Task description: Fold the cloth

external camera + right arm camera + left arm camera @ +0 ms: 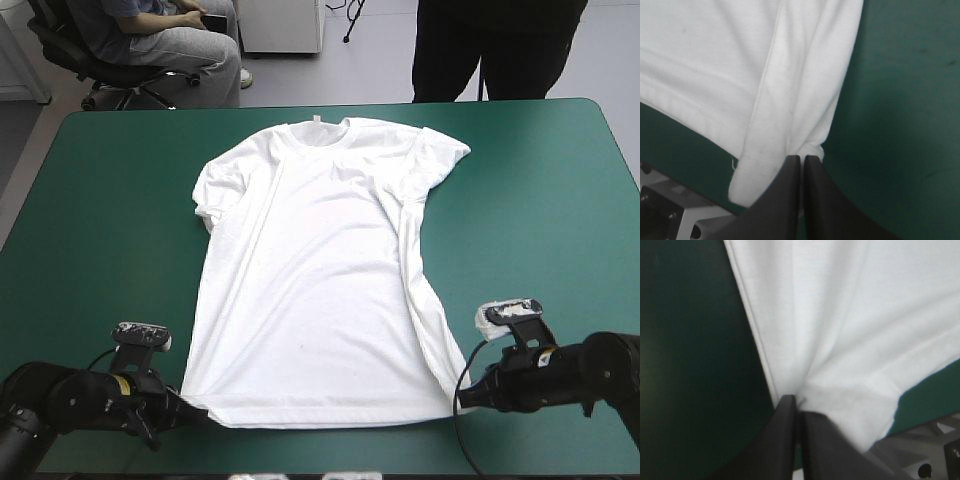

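The white T-shirt (pixel 310 280) lies flat in the middle of the teal-green table (pixel 560 200). At the lower left, the left gripper (pixel 192 412) pinches its bottom corner tight. At the lower right, the right gripper (pixel 460 393) pinches the other corner.

Bare stretches of the teal-green cover (pixel 110 200) are lying open to either side of the T-shirt (pixel 310 280), giving free passage. The T-shirt is filling the middle, nearly reaching the far edge. The left gripper (pixel 796 401) and right gripper (pixel 801 159) are pinching its hem corners, crowding the near strip, which is looking perhaps too narrow to pass.
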`<action>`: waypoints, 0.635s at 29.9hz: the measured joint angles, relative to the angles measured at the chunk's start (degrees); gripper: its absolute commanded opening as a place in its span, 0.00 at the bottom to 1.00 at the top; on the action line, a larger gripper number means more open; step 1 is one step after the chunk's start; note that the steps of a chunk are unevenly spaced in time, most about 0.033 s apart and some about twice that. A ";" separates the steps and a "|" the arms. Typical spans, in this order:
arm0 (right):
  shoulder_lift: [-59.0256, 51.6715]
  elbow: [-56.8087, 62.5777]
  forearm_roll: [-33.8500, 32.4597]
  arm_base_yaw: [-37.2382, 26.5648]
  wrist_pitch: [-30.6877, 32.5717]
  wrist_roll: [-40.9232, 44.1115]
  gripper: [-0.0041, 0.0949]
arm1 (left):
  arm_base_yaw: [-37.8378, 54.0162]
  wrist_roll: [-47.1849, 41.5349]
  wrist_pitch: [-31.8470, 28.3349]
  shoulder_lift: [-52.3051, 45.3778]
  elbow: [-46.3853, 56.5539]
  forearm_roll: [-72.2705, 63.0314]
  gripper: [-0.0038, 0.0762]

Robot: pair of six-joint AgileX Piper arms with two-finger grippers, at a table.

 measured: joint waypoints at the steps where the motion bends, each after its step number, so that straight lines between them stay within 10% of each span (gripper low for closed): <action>1: -1.15 0.90 0.01 0.00 0.83 0.56 0.02 | 0.00 0.00 0.94 -1.14 0.24 -0.32 0.03; 7: -6.03 4.05 0.58 0.00 5.14 3.01 0.17 | 0.00 0.00 3.65 -5.67 1.68 -4.43 0.08; 13: -6.22 4.28 1.81 0.00 5.36 3.99 0.64 | 0.00 2.78 3.58 -5.92 1.68 -7.47 0.54; 19: -6.22 -1.66 3.73 0.00 5.05 5.52 0.60 | 0.00 0.66 3.92 -5.92 -3.48 -6.98 0.63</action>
